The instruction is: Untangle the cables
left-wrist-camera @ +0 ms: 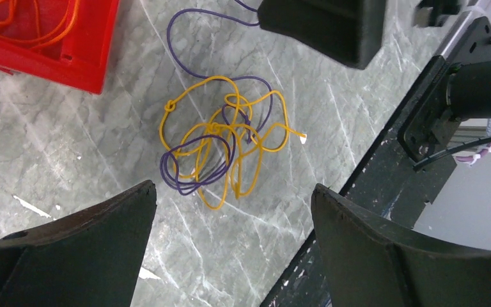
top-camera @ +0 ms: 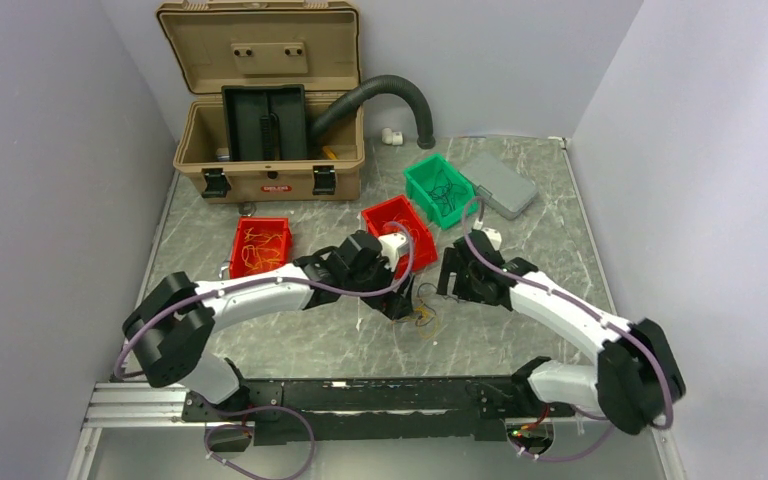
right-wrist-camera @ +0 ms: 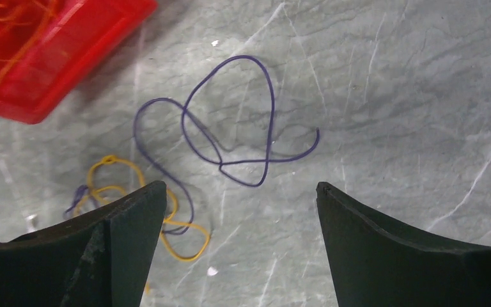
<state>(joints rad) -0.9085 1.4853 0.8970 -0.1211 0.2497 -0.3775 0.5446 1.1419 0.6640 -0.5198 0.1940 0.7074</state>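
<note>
Both arms reach in to the middle of the grey marbled table (top-camera: 520,330), their wrists close together. The cables (left-wrist-camera: 224,144) lie on the table surface between and just below the two grippers, in front of the red bins. They form a small loose tangle of yellow and purple strands.

Left gripper (left-wrist-camera: 233,187): jaws spread wide, nothing held. The tangle sits on the table in the gap ahead of the fingers, and we see no contact. We see a small knot on a yellow strand at the tangle's upper left. One purple strand runs up out of the tangle and goes under a black part at the top edge of the left wrist view.

Right gripper (right-wrist-camera: 241,186): jaws also spread wide, nothing held. A purple wire (right-wrist-camera: 230,128) lies flat in open loops ahead of the fingers. One end trails down-left to the yellow strands, which are partly hidden behind the left-hand finger (right-wrist-camera: 121,243).

A red bin (top-camera: 260,245) behind the left forearm holds orange and yellow wires. A second red bin (top-camera: 400,222) sits just behind the left wrist; it holds orange wires. A green bin (top-camera: 440,188) further back holds dark wires. A grey lidded case (top-camera: 500,183) is beside the green bin. An open tan toolbox (top-camera: 270,110) stands at the back left, with a black corrugated hose (top-camera: 380,95) arching out of it.
</note>
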